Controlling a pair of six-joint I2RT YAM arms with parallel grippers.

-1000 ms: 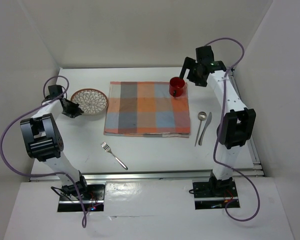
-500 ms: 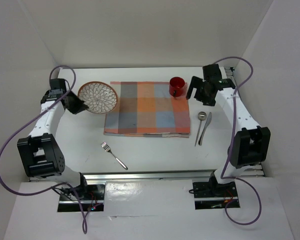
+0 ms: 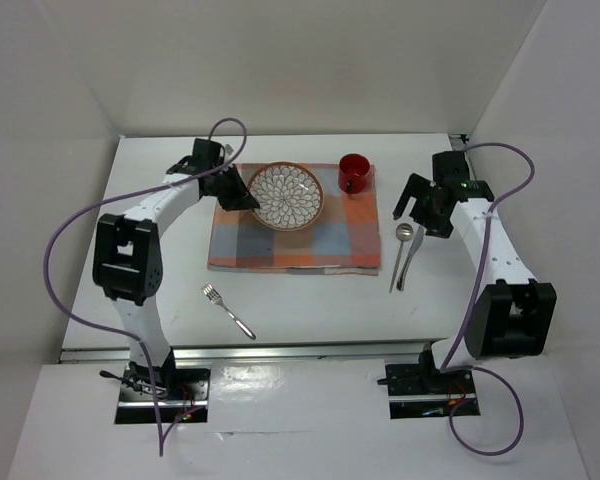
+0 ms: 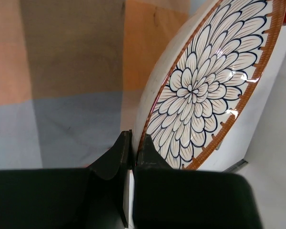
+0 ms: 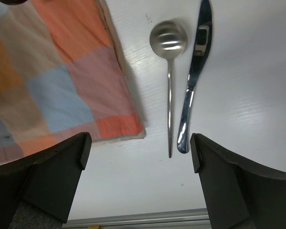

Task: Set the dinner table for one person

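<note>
White walls box in a matte white worktop [image 3: 310,300] with aluminium rails along its edges. Toward its far side lies a checked orange-and-blue mat [image 3: 280,250]. The left gripper [image 4: 132,143] is clenched on the left rim of a flower-patterned plate [image 3: 285,196], with one finger on each face of the rim. From above, the plate sits over the far middle of the mat. The left wrist view shows it tilted, and I cannot tell whether its other edge touches the cloth. A red mug [image 3: 353,172] stands on the mat's far right corner, just right of the plate. On the bare worktop right of the mat, a spoon [image 5: 168,40] and a knife [image 5: 195,71] lie side by side, the spoon nearer the mat. The right gripper [image 5: 140,140] hovers above them, fingers spread wide and grasping nothing. A fork [image 3: 227,310] lies on the worktop near the mat's near left corner, apart from it.
</note>
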